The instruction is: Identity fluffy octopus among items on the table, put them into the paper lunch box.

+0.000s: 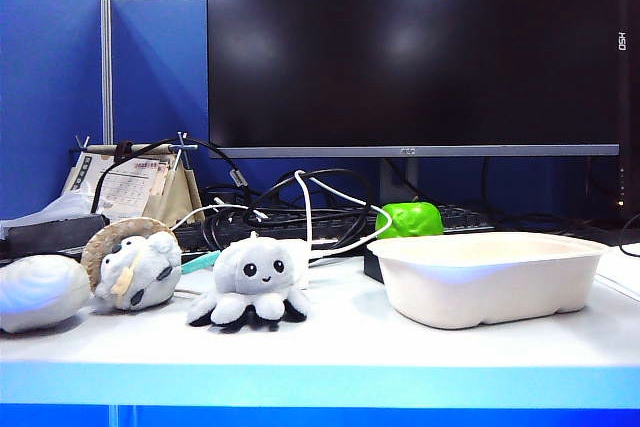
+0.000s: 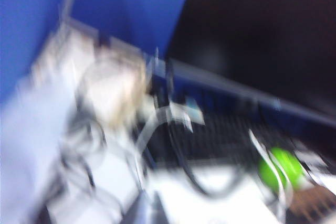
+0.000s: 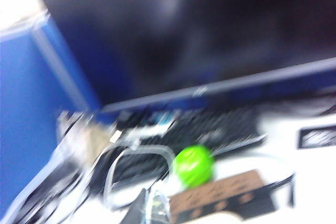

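Note:
The fluffy octopus point(image 1: 252, 282), light grey with black dot eyes and dark tentacle undersides, sits upright on the white table point(image 1: 350, 352) left of centre. The paper lunch box point(image 1: 480, 297), a wide off-white tray, stands to its right and looks empty. Neither gripper shows in the exterior view. Both wrist views are badly blurred and show neither the octopus nor the box clearly. The left gripper point(image 2: 148, 211) is held level, well short of the cables at the back of the table, its tips close together. The right gripper point(image 3: 147, 208) is shut and empty, high up and well away from the green toy point(image 3: 193, 166).
A round plush with a tan hood point(image 1: 135, 267) and a white ribbed plush point(image 1: 40, 292) lie left of the octopus. Behind are tangled cables point(image 1: 300, 212), a keyboard, the green toy point(image 1: 410, 219) and a large black monitor point(image 1: 410, 47).

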`<action>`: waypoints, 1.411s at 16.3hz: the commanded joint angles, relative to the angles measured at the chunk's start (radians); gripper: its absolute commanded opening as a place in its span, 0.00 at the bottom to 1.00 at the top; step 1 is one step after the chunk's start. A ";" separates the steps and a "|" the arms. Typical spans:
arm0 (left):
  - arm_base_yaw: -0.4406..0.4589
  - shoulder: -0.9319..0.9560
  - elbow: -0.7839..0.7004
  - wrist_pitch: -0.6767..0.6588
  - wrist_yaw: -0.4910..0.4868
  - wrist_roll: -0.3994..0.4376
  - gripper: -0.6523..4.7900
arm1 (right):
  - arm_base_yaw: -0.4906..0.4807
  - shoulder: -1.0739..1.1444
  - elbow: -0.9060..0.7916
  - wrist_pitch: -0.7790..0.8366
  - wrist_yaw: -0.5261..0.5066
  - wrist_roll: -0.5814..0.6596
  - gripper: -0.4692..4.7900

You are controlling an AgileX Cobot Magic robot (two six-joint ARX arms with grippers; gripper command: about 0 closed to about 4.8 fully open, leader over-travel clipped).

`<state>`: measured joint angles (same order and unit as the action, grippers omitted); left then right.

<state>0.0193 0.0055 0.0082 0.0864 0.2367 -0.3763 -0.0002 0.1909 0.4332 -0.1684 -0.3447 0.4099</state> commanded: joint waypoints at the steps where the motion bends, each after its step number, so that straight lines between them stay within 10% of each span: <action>1: 0.000 -0.003 0.018 0.002 0.088 -0.078 0.18 | 0.001 0.180 0.083 -0.015 -0.140 -0.003 0.08; 4: 0.000 -0.002 0.068 -0.047 0.161 -0.169 0.18 | 0.039 0.415 0.183 -0.068 -0.299 -0.031 0.08; 11: -0.001 -0.002 0.092 -0.344 0.386 -0.206 0.19 | 0.446 0.790 0.243 -0.089 -0.251 -0.124 0.08; 23: -0.002 -0.002 0.092 -0.370 0.486 -0.245 0.19 | 0.634 1.118 0.409 -0.034 -0.267 -0.130 0.14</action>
<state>0.0189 0.0055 0.0963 -0.2935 0.7158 -0.6224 0.6239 1.2964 0.8394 -0.2077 -0.6022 0.2859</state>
